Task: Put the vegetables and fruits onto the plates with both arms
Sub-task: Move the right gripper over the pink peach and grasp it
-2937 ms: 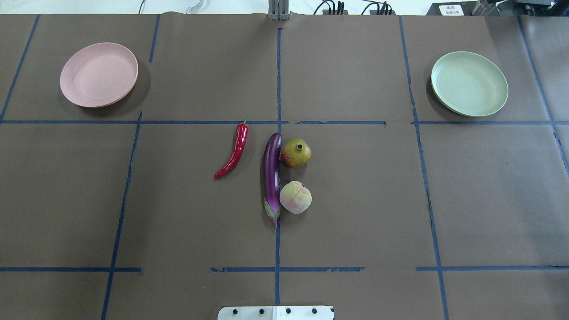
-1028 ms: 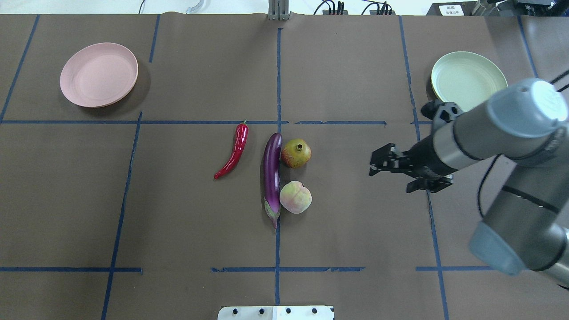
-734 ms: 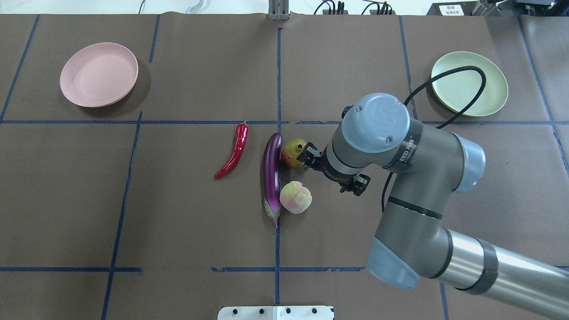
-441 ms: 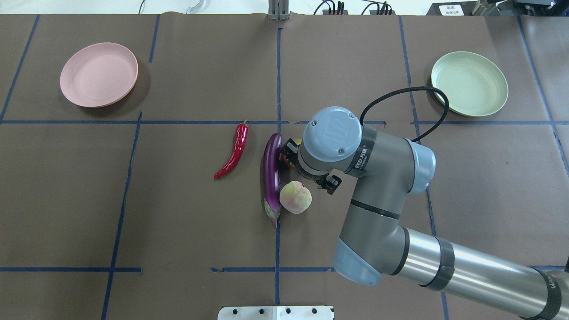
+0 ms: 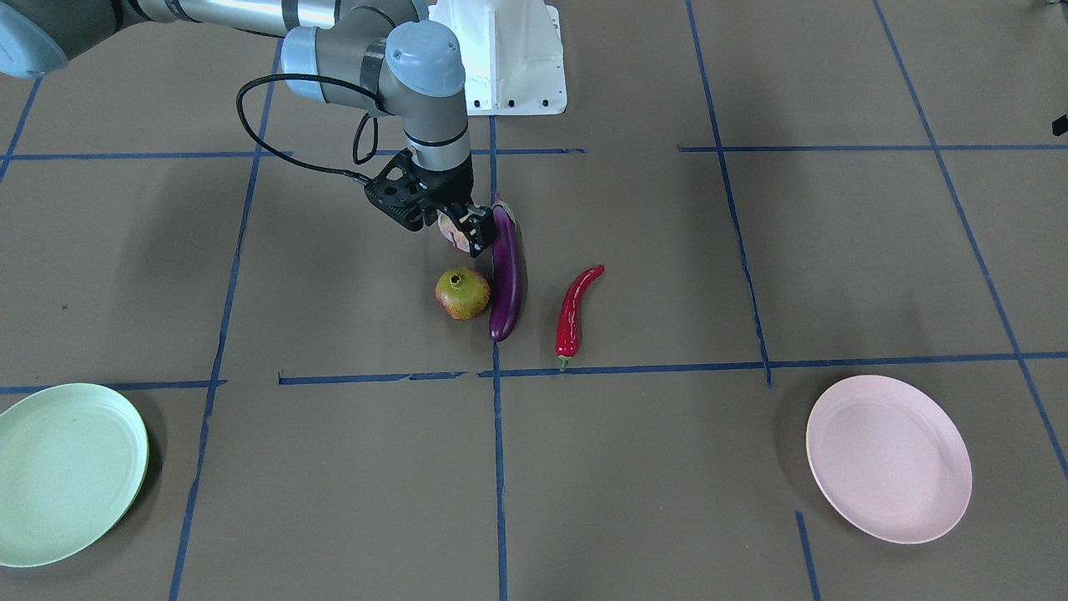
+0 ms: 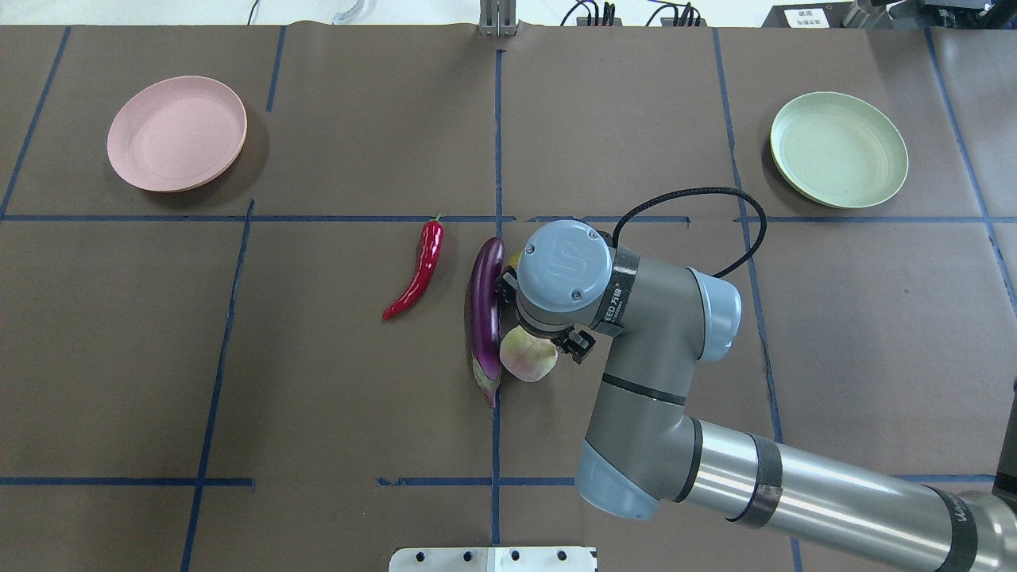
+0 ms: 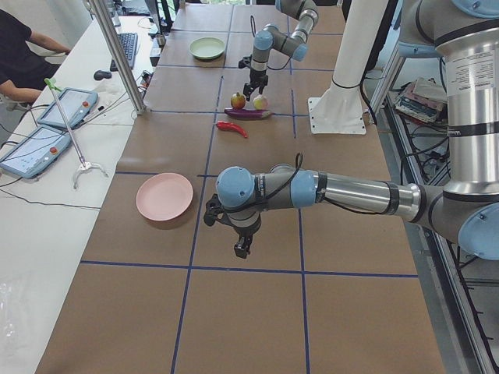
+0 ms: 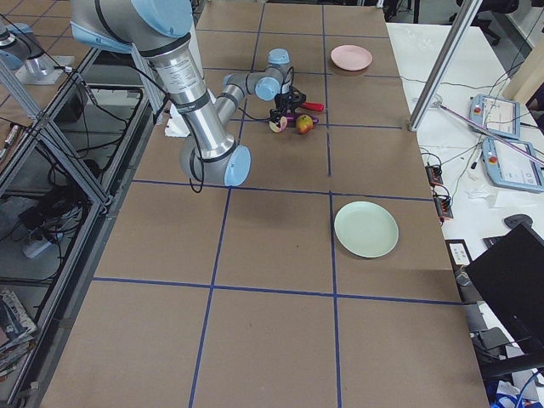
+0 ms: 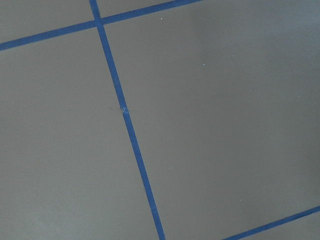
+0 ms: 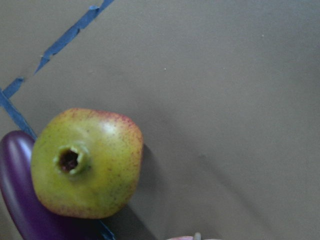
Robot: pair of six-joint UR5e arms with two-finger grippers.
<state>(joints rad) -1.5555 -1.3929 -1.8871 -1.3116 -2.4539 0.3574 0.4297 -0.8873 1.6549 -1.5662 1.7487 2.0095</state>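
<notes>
My right gripper (image 5: 457,234) hangs over the peach (image 5: 453,236), open, with one finger (image 5: 476,238) down between the peach and the eggplant (image 5: 506,275). In the overhead view the wrist hides the gripper; most of the peach shows. The pomegranate (image 5: 462,294) lies beside the eggplant and is at the lower left of the right wrist view (image 10: 87,162). The chili (image 5: 574,313) lies apart. The green plate (image 6: 839,149) and pink plate (image 6: 176,133) are empty. My left gripper (image 7: 242,248) shows only in the exterior left view, near the pink plate (image 7: 164,196); I cannot tell if it is open.
The white base block (image 5: 509,58) stands at the robot's edge of the table. Blue tape lines (image 9: 125,110) cross the brown mat. A side table with tablets (image 7: 43,148) and a person are beyond the far edge.
My right arm came in from the right, passed over the pomegranate, then drew back over the peach. The fruits, vegetables and plates have not moved.
</notes>
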